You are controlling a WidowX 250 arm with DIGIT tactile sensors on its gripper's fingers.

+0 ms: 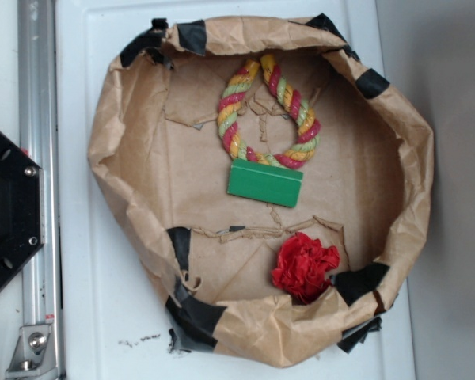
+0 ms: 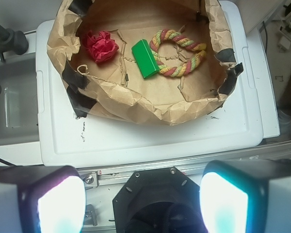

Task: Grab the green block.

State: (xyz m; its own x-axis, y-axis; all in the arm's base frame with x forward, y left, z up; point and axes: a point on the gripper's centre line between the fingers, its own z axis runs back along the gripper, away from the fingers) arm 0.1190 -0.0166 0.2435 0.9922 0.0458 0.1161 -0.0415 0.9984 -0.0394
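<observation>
The green block [image 1: 265,184] lies flat on the floor of a brown paper-lined basin [image 1: 119,142], its upper edge touching the bottom of a red-yellow-green rope ring [image 1: 267,111]. In the wrist view the green block [image 2: 144,58] sits far ahead, left of the rope ring [image 2: 179,52]. My gripper [image 2: 143,201] is open, its two glowing pads wide apart at the bottom of the wrist view, above the black robot base and well short of the basin. Nothing is between the fingers. The gripper is out of the exterior view.
A crumpled red paper ball [image 1: 304,266] lies near the basin's lower wall, below the block. The basin stands on a white lid [image 2: 150,141]. The black robot base [image 1: 8,210] and a metal rail [image 1: 38,95] flank the lid's left side.
</observation>
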